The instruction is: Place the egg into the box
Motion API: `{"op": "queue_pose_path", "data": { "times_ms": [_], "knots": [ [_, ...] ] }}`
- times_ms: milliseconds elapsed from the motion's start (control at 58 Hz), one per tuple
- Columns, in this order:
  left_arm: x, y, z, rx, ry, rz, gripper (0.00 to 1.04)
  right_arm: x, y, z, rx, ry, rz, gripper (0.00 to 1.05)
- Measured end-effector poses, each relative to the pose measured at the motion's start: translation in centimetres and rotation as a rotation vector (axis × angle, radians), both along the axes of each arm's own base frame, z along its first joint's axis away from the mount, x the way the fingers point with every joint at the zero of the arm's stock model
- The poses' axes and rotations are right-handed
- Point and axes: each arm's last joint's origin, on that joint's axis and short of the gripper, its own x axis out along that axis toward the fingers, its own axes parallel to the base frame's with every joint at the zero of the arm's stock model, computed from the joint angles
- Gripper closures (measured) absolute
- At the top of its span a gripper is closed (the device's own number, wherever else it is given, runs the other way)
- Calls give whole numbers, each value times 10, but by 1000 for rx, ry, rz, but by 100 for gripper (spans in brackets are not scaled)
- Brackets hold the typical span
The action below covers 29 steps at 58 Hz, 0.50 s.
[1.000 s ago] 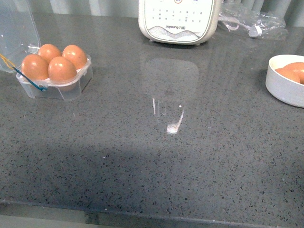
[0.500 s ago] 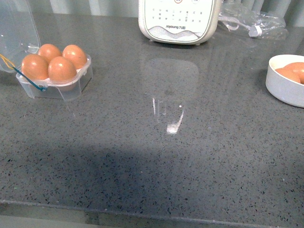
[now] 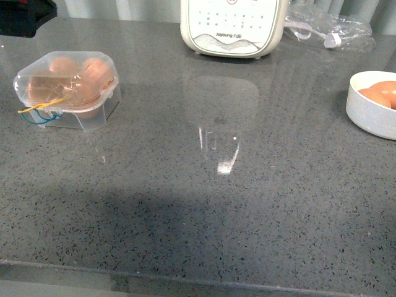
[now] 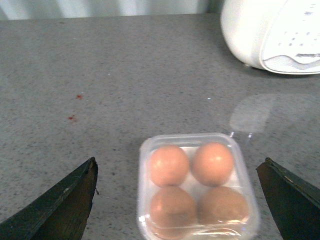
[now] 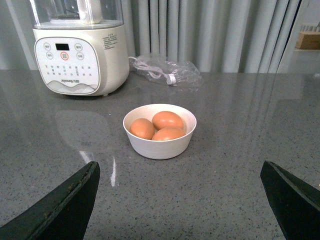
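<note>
A speckled grey stone countertop (image 3: 247, 216) fills the front view, polished enough to mirror the cream plastic soy-milk maker (image 3: 233, 26) standing at the upper middle of the frame. At the right edge sits a round white bowl (image 3: 370, 110) with smooth matte walls; the right wrist view shows three brown eggs (image 5: 167, 120) inside it. Behind it, at the upper right, lies a crumpled clear plastic bag (image 3: 334, 28) with a white cord.

At the upper left of the front view rests the box (image 3: 67, 88), a small clear plastic case with rounded corners. Half a second ago its hinged lid stood raised; now the lid lies down over the cells, blurring the four brown eggs (image 4: 170, 165) inside, one per cell. Yellow and blue elastic loops (image 3: 38, 111) hang at its near left corner.

The left gripper (image 4: 177, 200) hovers over the box with its dark fingers (image 4: 60, 205) spread wide, touching nothing. The right gripper (image 5: 180, 200) likewise stands wide apart and holds nothing, facing the bowl.
</note>
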Motion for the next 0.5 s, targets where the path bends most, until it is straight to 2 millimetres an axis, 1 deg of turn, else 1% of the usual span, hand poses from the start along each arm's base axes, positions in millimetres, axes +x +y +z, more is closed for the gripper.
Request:
{"op": "queue_pose_path", "data": {
  "times_ms": [121,293,500],
  "knots": [
    [-5,-9,3,-10,15,-24,7,0,0,0,0,0,0,7],
    [-12,-8,12,-14,-33,-13,7,0,0,0,0,0,0,7],
    [-41,-3,32,-1,-117,-14,7,0,0,0,0,0,0,7]
  ]
}}
